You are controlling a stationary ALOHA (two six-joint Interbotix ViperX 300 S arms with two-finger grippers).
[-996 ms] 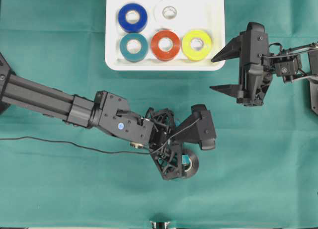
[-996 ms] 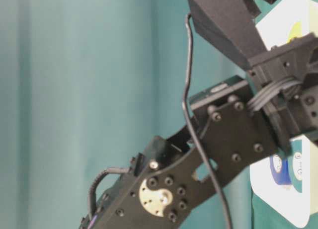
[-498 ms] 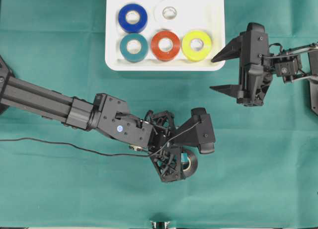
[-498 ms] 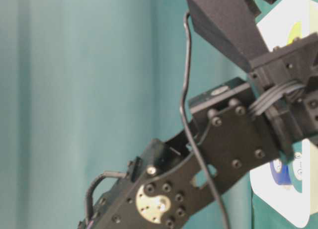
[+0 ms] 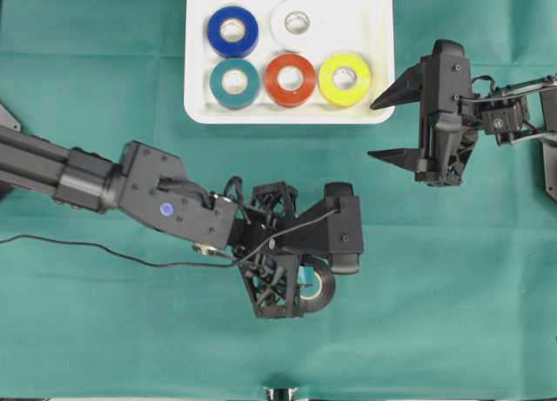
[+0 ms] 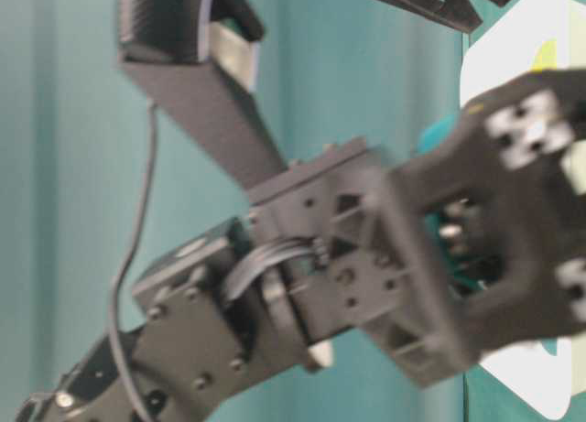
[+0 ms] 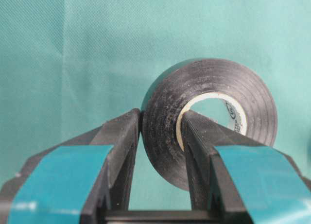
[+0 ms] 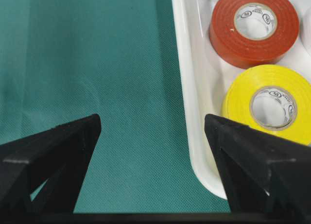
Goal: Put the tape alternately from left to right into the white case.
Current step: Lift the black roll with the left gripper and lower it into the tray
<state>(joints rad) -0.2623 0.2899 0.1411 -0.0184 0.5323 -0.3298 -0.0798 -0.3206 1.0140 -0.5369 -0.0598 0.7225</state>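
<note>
Left gripper (image 7: 160, 136) clamped on black tape (image 7: 214, 112) wall, roll mostly hidden overhead; right gripper (image 5: 387, 127) jaws apart, empty.

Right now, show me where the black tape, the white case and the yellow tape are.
black tape (image 7: 165, 112), left wrist view, on its black outer band.
white case (image 5: 376, 18), overhead view, on its bare floor.
yellow tape (image 5: 329, 82), overhead view, on its yellow band.

Bright even light, soft shadows (table-level blurred)
</note>
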